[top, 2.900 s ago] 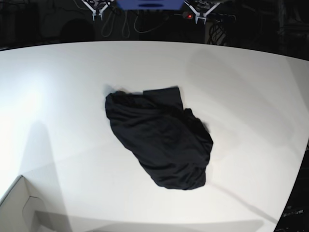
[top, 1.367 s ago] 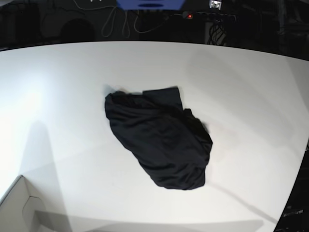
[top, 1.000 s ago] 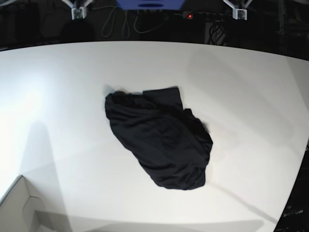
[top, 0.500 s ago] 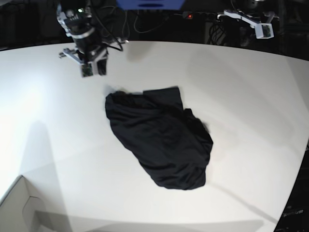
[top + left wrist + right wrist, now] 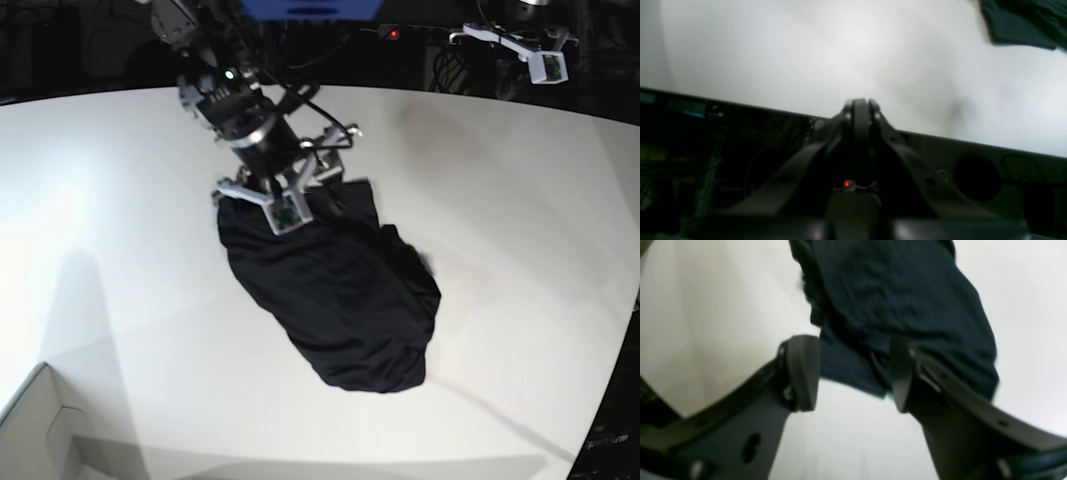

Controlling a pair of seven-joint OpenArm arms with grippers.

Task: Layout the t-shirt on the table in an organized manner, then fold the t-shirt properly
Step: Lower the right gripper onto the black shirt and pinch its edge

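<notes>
On the surface (image 5: 520, 200) | t-shirt (image 5: 335, 290) crumpled at centre | right gripper (image 5: 850, 373) spread wide over shirt's far edge, grasping nothing | left gripper (image 5: 858, 106) clenched, empty, at surface edge, well apart from shirt.

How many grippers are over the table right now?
1. The right gripper hangs open over the shirt's far end. The left gripper is shut, back beyond the table's far edge.
</notes>
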